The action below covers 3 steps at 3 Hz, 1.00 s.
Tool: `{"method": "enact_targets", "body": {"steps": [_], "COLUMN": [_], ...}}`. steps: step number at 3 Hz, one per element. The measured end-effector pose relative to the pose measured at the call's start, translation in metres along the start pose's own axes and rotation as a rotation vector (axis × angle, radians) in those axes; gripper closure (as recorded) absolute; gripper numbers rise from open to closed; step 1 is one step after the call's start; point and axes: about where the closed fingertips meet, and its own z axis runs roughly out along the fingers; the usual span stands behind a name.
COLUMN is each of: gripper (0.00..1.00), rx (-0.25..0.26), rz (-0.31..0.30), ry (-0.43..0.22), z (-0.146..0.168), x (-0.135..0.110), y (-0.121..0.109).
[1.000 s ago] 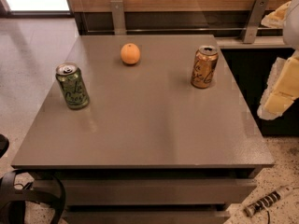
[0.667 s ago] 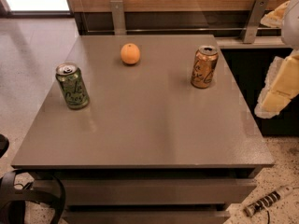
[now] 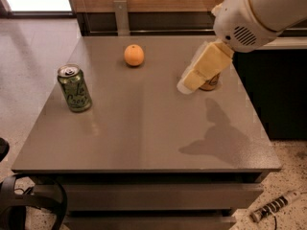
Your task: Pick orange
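Note:
The orange (image 3: 134, 55) is a small round fruit resting on the far middle of the grey table (image 3: 144, 128). My gripper (image 3: 186, 86) hangs from the white arm (image 3: 254, 13) that enters from the upper right. It is over the right part of the table, to the right of the orange and nearer to me, well apart from it. It holds nothing that I can see.
A green drink can (image 3: 74, 88) stands upright near the table's left edge. A copper-orange can (image 3: 211, 83) stands at the right, mostly hidden behind the gripper. A wooden wall with a metal post (image 3: 121, 16) runs behind the table. A dark cabinet (image 3: 278, 90) stands to the right.
The arm has swung in from the right edge to over the table, now in front of the copper-orange can. The orange and the cans have not moved.

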Motion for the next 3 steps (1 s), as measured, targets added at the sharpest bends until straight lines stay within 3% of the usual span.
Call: {"method": "enact_targets", "body": {"steps": [1,2,3], "gripper": [0.00,0.00,0.00], "rx": [0.038,0.062,0.084], "rz": [0.071,0.138,0.140], "ry": [-0.132,-0.199,-0.219], "z": [0.036,0.068,0.067], "x": [-0.037,-0.045,-0.050], "y": [-0.002,-0.011,-0.017]}}
